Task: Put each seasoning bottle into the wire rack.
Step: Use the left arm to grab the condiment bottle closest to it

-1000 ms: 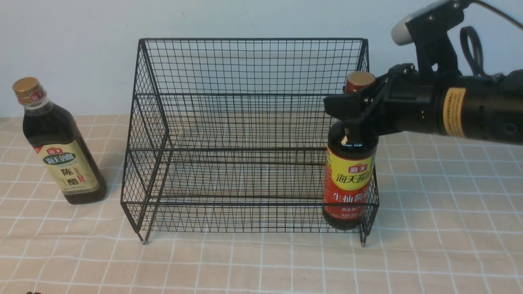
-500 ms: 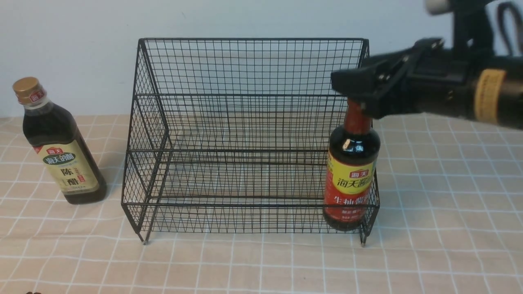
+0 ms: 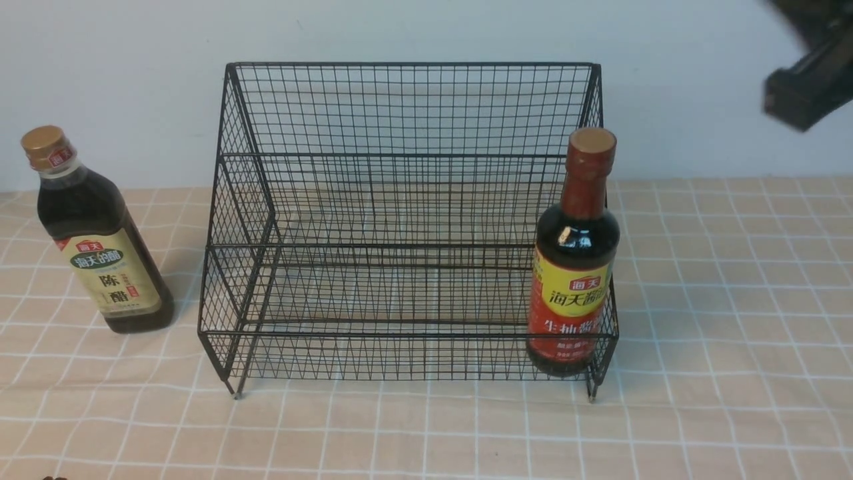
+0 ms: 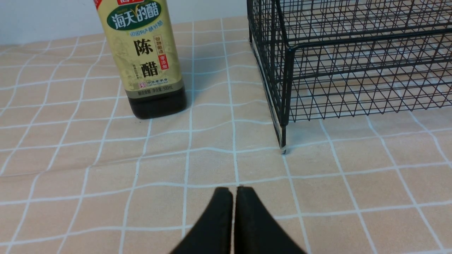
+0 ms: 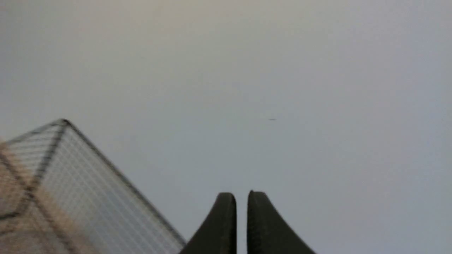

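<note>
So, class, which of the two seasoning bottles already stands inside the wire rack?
The round red-necked bottle, at the rack's right end; the gold-capped bottle stands outside on the cloth.

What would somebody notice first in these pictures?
The big black wire-mesh rack fills the middle of the checked cloth. A round dark bottle with a brown-red neck and yellow-red label stands inside its front tier, at the right end. A squarish dark bottle with a gold cap stands outside, left of the rack.
</note>
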### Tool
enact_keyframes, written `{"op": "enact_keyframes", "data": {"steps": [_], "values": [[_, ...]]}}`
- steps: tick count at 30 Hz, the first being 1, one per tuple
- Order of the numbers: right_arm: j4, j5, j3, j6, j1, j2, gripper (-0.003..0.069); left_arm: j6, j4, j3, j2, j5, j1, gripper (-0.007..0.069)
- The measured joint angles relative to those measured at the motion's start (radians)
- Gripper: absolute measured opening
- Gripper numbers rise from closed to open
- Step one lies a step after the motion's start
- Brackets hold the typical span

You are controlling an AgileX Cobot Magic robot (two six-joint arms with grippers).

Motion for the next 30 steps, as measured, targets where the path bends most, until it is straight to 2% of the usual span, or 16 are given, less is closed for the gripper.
{"op": "enact_keyframes", "data": {"steps": [1, 2, 4, 7, 8, 9, 12, 13, 14, 15, 17, 23, 26, 30], "values": [[0.000, 0.013, 0.000, 0.000, 0.000, -0.003, 0.0011, 0.000, 0.000, 0.000, 0.000, 0.000, 0.000, -0.0007], [0.019, 0.117, 0.000, -0.083, 0.000, -0.021, -0.0002, 0.000, 0.000, 0.000, 0.000, 0.000, 0.000, -0.0007], [0.089, 0.274, 0.000, -0.151, 0.000, -0.042, -0.0010, 0.000, 0.000, 0.000, 0.000, 0.000, 0.000, -0.0007], [0.357, 0.549, 0.000, -0.170, 0.000, -0.073, -0.0013, 0.000, 0.000, 0.000, 0.000, 0.000, 0.000, -0.0007], [0.381, 0.608, 0.000, -0.172, 0.000, -0.078, -0.0012, 0.000, 0.000, 0.000, 0.000, 0.000, 0.000, -0.0007], [0.623, 0.755, -0.001, -0.198, 0.000, -0.093, -0.0013, 0.000, 0.000, 0.000, 0.000, 0.000, 0.000, -0.0007], [1.034, 0.920, -0.001, -0.336, 0.000, -0.115, -0.0013, 0.000, 0.000, 0.000, 0.000, 0.000, 0.000, -0.0007], [1.170, 0.937, -0.001, -0.417, 0.000, -0.118, -0.0013, 0.000, 0.000, 0.000, 0.000, 0.000, 0.000, -0.0007], [1.196, 0.939, -0.001, -0.451, 0.000, -0.119, -0.0013, 0.000, 0.000, 0.000, 0.000, 0.000, 0.000, -0.0007], [1.391, 0.928, -0.001, -0.596, 0.000, -0.122, -0.0013, 0.000, 0.000, 0.000, 0.000, 0.000, 0.000, -0.0007], [1.597, 0.873, -0.001, -0.785, 0.000, -0.122, -0.0013, 0.000, 0.000, 0.000, 0.000, 0.000, 0.000, -0.0007], [1.854, 0.740, -0.001, -1.065, 0.000, -0.122, -0.0013, 0.000, 0.000, 0.000, 0.000, 0.000, 0.000, -0.0007], [1.938, 0.705, -0.001, -1.103, 0.000, -0.122, -0.0013, 0.000, 0.000, 0.000, 0.000, 0.000, 0.000, -0.0007], [1.974, 0.703, -0.001, -1.107, 0.000, -0.122, -0.0013, 0.000, 0.000, 0.000, 0.000, 0.000, 0.000, -0.0007]]}}
